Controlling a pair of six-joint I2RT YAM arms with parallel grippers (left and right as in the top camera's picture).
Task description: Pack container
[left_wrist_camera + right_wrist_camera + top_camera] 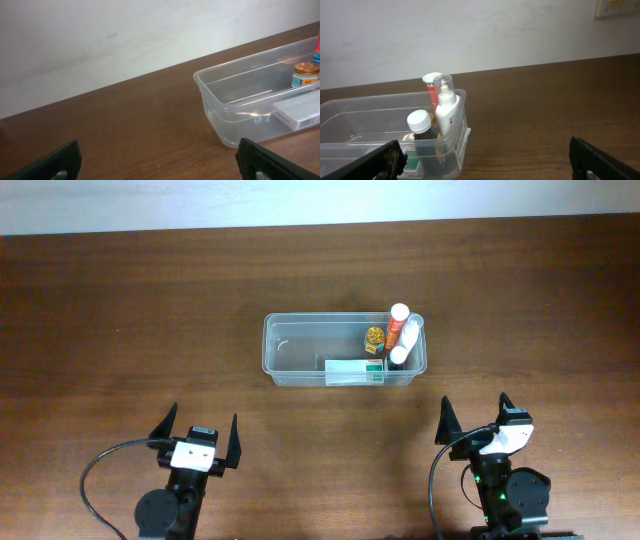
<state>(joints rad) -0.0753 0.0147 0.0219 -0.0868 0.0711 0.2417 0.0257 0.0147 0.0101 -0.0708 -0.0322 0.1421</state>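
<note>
Two grippers are sitting at the bottom edge of the overhead frame, both well apart from the container (300, 350). The left gripper (203, 417) is resting at the lower left with its fingers spread wide and nothing between them. The right gripper (475, 404) is resting at the lower right, its fingers spread just as wide and also holding nothing.

The container is lying on the table (120, 310) just right of the frame's centre, with its long side running left to right. Its left half is showing only bare floor. Five items are crowding its right half. An orange tube (397, 320) with a white cap is leaning against the upper right corner. A white bottle (411, 335) with a clear cap is standing just beside the tube, touching the right wall. A dark bottle (398, 356) with a white cap is standing below them. A small jar (375, 336) with a gold lid is sitting just left of the tube. A box (355, 371), white with a green band at its right end, is lying along the lower wall.

Reddish print is showing on the white bottle in the right wrist view, but it is too small to read. Print on the box and the jar's label is likewise too blurred to read.
</note>
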